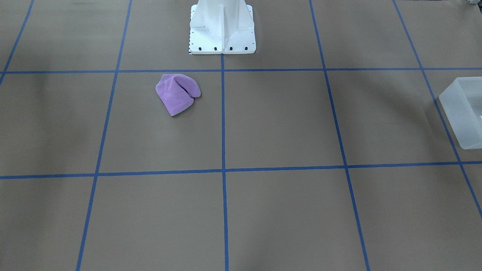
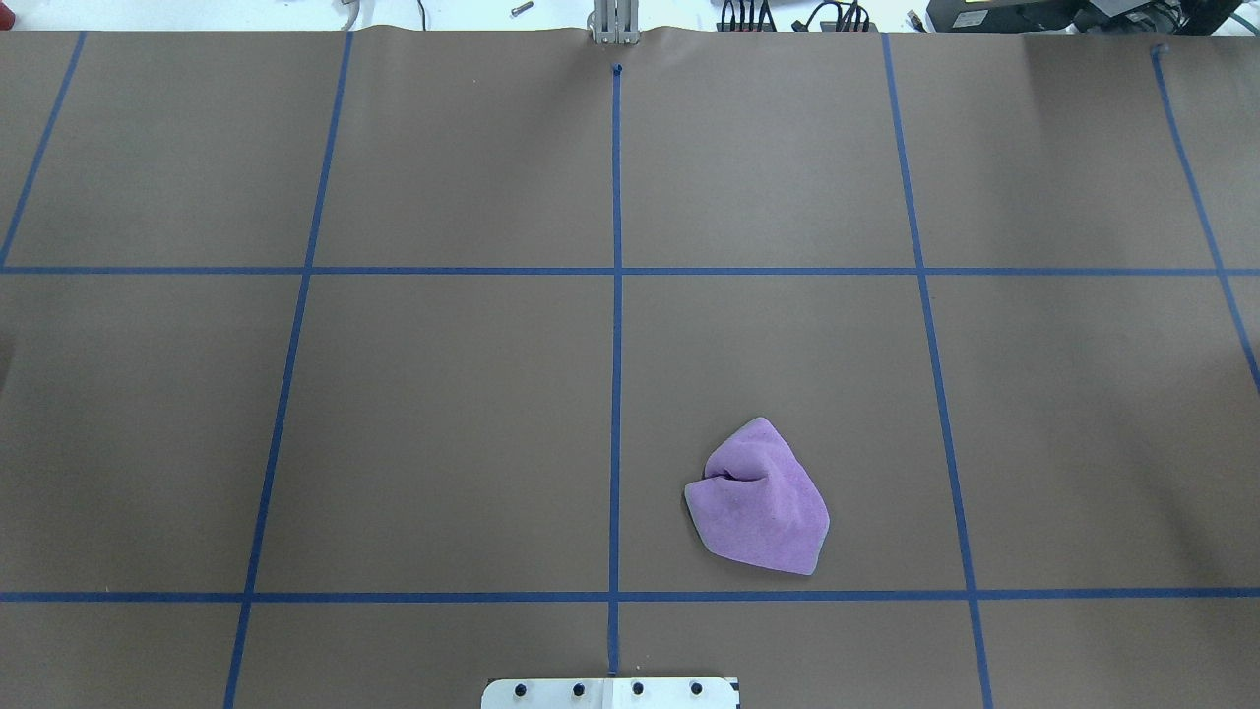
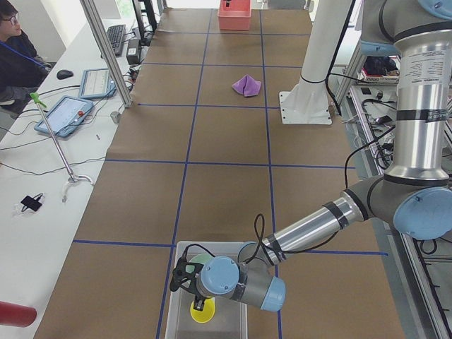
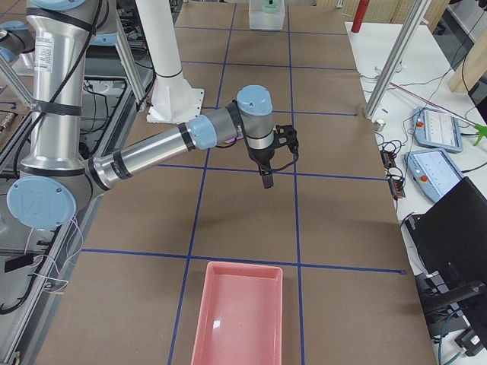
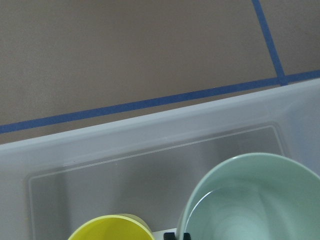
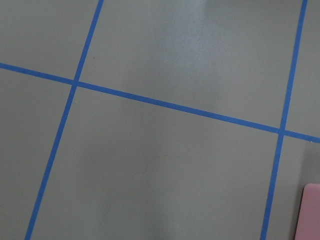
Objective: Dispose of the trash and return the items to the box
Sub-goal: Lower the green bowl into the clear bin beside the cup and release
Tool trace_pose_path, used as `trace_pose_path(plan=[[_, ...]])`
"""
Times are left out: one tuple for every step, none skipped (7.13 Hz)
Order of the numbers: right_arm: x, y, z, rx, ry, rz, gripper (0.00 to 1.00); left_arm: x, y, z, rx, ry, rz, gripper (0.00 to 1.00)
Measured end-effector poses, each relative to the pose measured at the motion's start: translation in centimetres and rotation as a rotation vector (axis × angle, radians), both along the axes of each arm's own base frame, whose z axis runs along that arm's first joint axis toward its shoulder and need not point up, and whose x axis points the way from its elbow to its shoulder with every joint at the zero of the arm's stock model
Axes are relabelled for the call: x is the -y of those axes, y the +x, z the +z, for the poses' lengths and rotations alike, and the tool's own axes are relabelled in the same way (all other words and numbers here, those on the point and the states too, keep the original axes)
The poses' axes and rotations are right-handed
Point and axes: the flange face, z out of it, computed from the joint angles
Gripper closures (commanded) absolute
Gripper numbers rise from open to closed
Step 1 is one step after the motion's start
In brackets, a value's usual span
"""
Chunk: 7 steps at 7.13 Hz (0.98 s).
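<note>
The frosted-white box (image 3: pixel 205 245) stands at the table's end on my left; it also shows in the front view (image 1: pixel 457 109) and the left wrist view (image 5: pixel 150 135). In it lies a yellow cup (image 5: pixel 112 229). My left gripper (image 3: pixel 196 300) hangs inside the box over the cup; it is shut on the rim of the mint-green bowl. The purple cloth (image 2: pixel 758 502) lies crumpled near the robot base. My right gripper (image 4: pixel 265 181) hovers over bare table; it is open.
A pink tray (image 4: pixel 237 312) stands at the table's end on my right, its corner showing in the right wrist view (image 6: pixel 312 210). The white robot base (image 1: pixel 222 26) is close to the cloth. Blue tape lines grid the brown table.
</note>
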Motion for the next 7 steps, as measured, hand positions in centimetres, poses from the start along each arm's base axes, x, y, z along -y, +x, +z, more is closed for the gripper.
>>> trace_pose_path(plan=[[0.0,0.0,0.0,0.0,0.0,0.001,0.0,0.1,0.0,-0.1,-0.002,0.001,0.0,1.0],[-0.1,0.1,0.0,-0.002,-0.001,0.002,0.0,0.3,0.0,-0.4,-0.002,0.006,-0.001,1.0],[0.0,0.1,0.2,-0.006,-0.005,0.003,0.0,0.6,0.1,-0.9,-0.005,0.009,-0.006,1.0],[0.1,0.1,0.5,-0.01,-0.011,0.005,0.0,1.3,0.7,-1.5,-0.011,0.005,-0.01,1.0],[0.1,0.1,0.8,-0.014,-0.016,0.007,0.0,2.4,2.0,-2.3,-0.02,-0.002,-0.004,1.0],[0.2,0.1,0.9,-0.016,-0.017,0.008,0.0,3.5,3.4,-3.0,-0.026,-0.011,0.003,1.0],[0.2,0.1,0.9,-0.018,-0.017,0.008,0.0,3.9,4.2,-3.1,-0.026,-0.016,0.012,1.0]])
